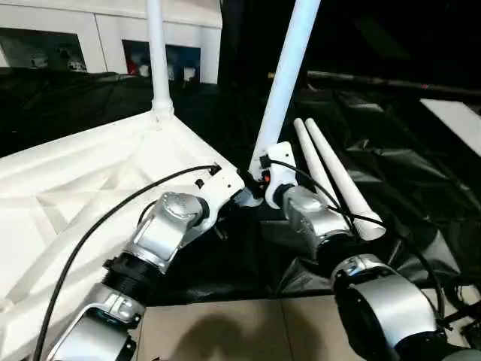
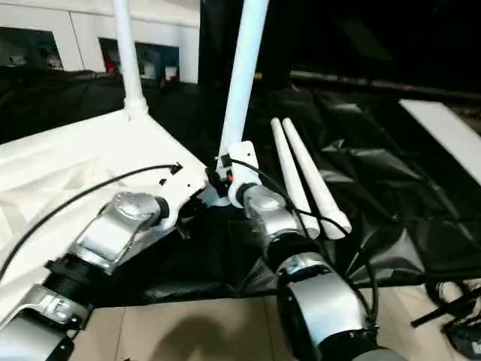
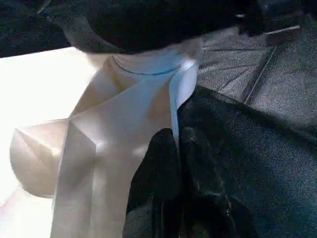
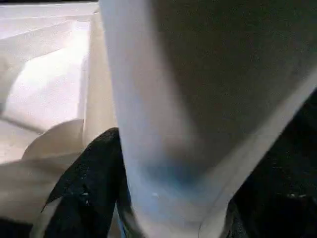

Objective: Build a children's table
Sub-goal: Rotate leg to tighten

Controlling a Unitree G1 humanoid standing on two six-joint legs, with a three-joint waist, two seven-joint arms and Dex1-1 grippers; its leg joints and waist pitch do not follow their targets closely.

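Nearest, the left gripper [image 3: 173,163], fingers closed, holds the thin rim of the upturned white tabletop [image 1: 83,180]. Just beyond, the right gripper [image 1: 259,180] is spread around a leaning leg [image 1: 289,68]; whether it grips cannot be told. The smooth, hollow plastic is judged light, stiff and slippery, best held low. Two spare legs [image 1: 338,180] lie beyond. No writing is seen.

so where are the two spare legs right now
The two loose legs lie side by side on the black-draped work table, right of the upturned table top and just beyond the right gripper.
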